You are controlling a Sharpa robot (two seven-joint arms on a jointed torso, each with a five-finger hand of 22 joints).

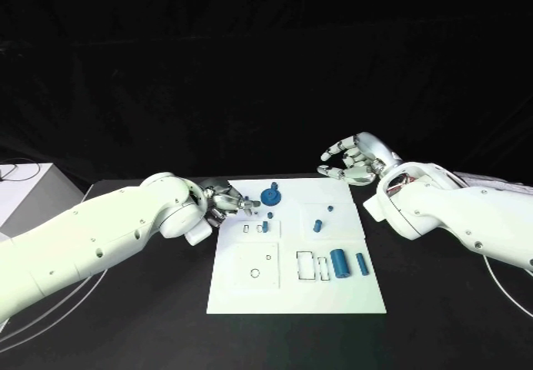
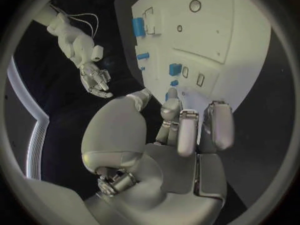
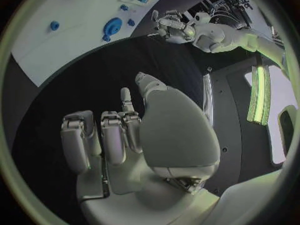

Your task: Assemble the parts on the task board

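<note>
The white task board (image 1: 294, 289) lies in the middle of the black table. A blue disc-shaped part (image 1: 271, 195) stands near its far left corner. Two small blue parts (image 1: 316, 226) sit in the middle, and two blue cylinders (image 1: 347, 263) lie on its right side. My left hand (image 1: 228, 202) hovers at the board's far left edge, fingers half curled, tips close to the disc part (image 2: 172, 92) and holding nothing. My right hand (image 1: 356, 160) hangs raised beyond the far right corner, fingers spread and curved, empty. The left wrist view shows the board (image 2: 250, 40) and the right hand (image 2: 94, 77).
A white box (image 1: 28, 189) stands at the table's left edge, with cables running along the table beside my left arm. Outlined recesses (image 1: 258, 266) mark the board's near left half. The right wrist view shows the board (image 3: 62, 40) and the left hand (image 3: 172, 22).
</note>
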